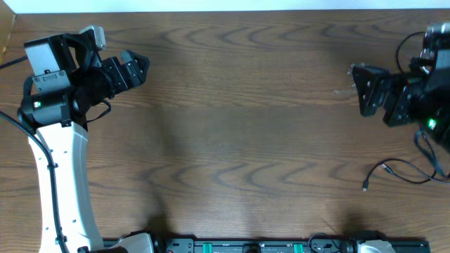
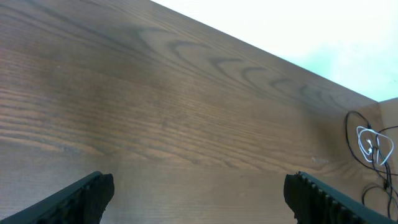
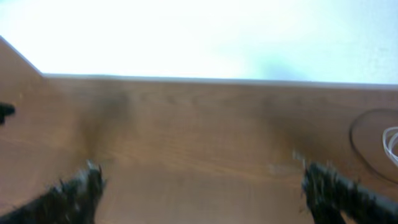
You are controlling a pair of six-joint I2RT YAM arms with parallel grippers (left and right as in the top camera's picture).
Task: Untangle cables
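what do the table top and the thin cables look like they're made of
Table top: wood or wood-look laminate, matte brown; arched grain lines show, though real or printed is unclear. Black cable: likely rubber or plastic sheathing, dull, bending in loose curves. White cable: probably smooth plastic sheathing, lying in looped coils.

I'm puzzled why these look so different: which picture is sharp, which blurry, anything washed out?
Overhead: sharp, evenly lit, soft shadows on the table. Left wrist: wood grain crisp, background beyond the table blown out white. Right wrist: blurred throughout, fingers smeared, top washed out.
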